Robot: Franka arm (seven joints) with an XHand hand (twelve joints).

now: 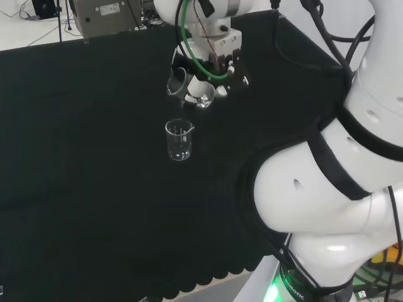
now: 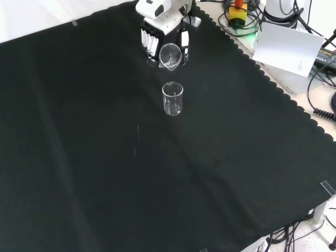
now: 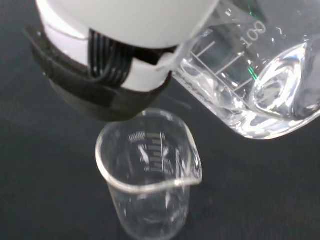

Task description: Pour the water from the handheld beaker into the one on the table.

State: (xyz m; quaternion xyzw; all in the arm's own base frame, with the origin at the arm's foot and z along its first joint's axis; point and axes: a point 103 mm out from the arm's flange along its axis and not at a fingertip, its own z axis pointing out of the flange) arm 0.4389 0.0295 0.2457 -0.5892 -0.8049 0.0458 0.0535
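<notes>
Item one, the hand [image 1: 208, 75]: you had it above the far middle of the tabletop [image 1: 88, 189] in the head view, at the top centre of the front view; its fingers [image 2: 149, 42] were curled round the handheld beaker [image 2: 170, 55], so it was holding that vessel and nothing else.

Item two, the handheld beaker: clear glass, tipped well over, its open mouth turned toward the front camera and still tilted upward; in the wrist view its graduated wall [image 3: 240, 75] lay slanted, with clear water [image 3: 280, 90] pooled in the low part near the base; you kept it in the air, apart from the cloth.

Item three, the beaker on the table [image 1: 179, 139]: clear, upright, spout rim visible; it stood on the black cloth just below the hand in the head view, and just in front of and below the tipped beaker in the front view [image 2: 172, 98]; the two vessels were near each other but not touching; in the wrist view its mouth [image 3: 150, 160] sat below and left of the held one's base; whether it already held water you could not tell from these views.

Item four, the tabletop: covered in black cloth with a scalloped edge; the arm's white links [image 1: 340, 176] stood at the right of the head view.
</notes>
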